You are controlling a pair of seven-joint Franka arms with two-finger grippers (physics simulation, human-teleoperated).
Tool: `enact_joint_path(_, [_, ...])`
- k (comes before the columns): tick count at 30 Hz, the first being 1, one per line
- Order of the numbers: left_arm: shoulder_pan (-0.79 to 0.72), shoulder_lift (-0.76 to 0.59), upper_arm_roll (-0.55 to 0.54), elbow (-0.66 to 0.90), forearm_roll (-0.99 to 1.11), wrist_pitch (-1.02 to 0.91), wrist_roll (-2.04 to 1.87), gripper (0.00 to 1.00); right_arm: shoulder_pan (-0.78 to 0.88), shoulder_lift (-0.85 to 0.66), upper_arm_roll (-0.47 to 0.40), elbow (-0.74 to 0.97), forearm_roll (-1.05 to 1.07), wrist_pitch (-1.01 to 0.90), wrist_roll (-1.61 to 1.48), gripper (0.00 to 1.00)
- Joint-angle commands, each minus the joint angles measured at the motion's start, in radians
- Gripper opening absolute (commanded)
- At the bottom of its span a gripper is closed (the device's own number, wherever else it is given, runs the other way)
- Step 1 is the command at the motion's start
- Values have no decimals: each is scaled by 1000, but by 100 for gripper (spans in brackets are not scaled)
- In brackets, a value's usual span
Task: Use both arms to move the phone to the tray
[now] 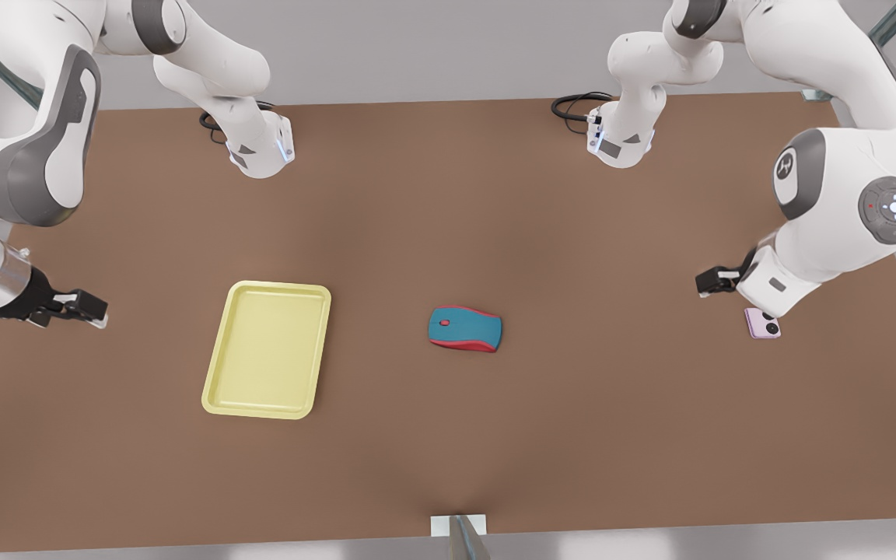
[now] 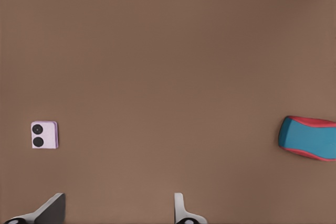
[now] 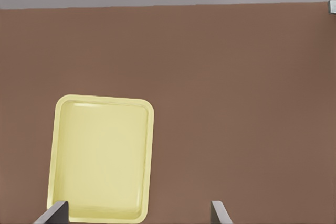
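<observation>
The pale pink phone (image 1: 762, 323) lies flat on the brown table near the front view's right edge, its two black lenses facing up. My left gripper (image 1: 706, 282) hovers just beside it, toward the table's middle, open and holding nothing. In the left wrist view the phone (image 2: 44, 135) lies ahead of the spread fingertips (image 2: 52, 209). The pale yellow tray (image 1: 267, 350) rests on the front view's left half with nothing in it. My right gripper (image 1: 94, 309) hangs open left of the tray, which the right wrist view shows as the tray (image 3: 100, 156) above its open gripper (image 3: 136, 214).
A blue-and-red computer mouse (image 1: 465, 328) sits mid-table between tray and phone, and its end shows as the mouse (image 2: 310, 137) in the left wrist view. Both arm bases (image 1: 261, 148) stand at the table's far edge with black cables. A small bracket (image 1: 460, 527) marks the near edge.
</observation>
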Motion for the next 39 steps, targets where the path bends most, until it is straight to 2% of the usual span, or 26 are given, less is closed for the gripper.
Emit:
enact_joint_path(1, [0,13,2,2,5,46,60,100,1,-1,1,1,1,22,-19,100])
enact_joint_path(4, [8,82,75,-15,1,85,132,100,1,-3,1,1,1,15,-20,100])
enact_joint_path(6, [6,57,176,-269,-18,350,299,100,-2,-4,-2,1,1,15,-20,100])
enact_joint_path(10, [6,41,331,-608,-113,784,698,100,-20,-38,-7,-1,23,11,-20,100])
enact_joint_path(12, [14,44,370,-705,-185,933,859,100,-31,-73,-9,1,27,-133,-25,100])
enact_joint_path(14, [57,48,370,-765,-197,1028,968,100,-32,-84,-21,1,43,-144,-20,100])
enact_joint_path(16, [92,61,370,-793,-289,1043,1107,100,-28,-109,-16,2,56,-176,-23,100])
enact_joint_path(24, [153,131,371,-820,-302,1178,1399,100,-14,-125,2,2,54,-176,-23,100])
enact_joint_path(26, [164,148,370,-820,-303,1181,1399,100,-15,-125,-5,2,53,-176,-22,100])
enact_joint_path(30, [169,180,371,-820,-501,1168,1396,100,-20,-127,-2,2,53,-192,-22,100])
enact_joint_path(39, [175,215,371,-814,-542,1177,1396,100,-19,-127,-5,31,51,-193,-22,100])
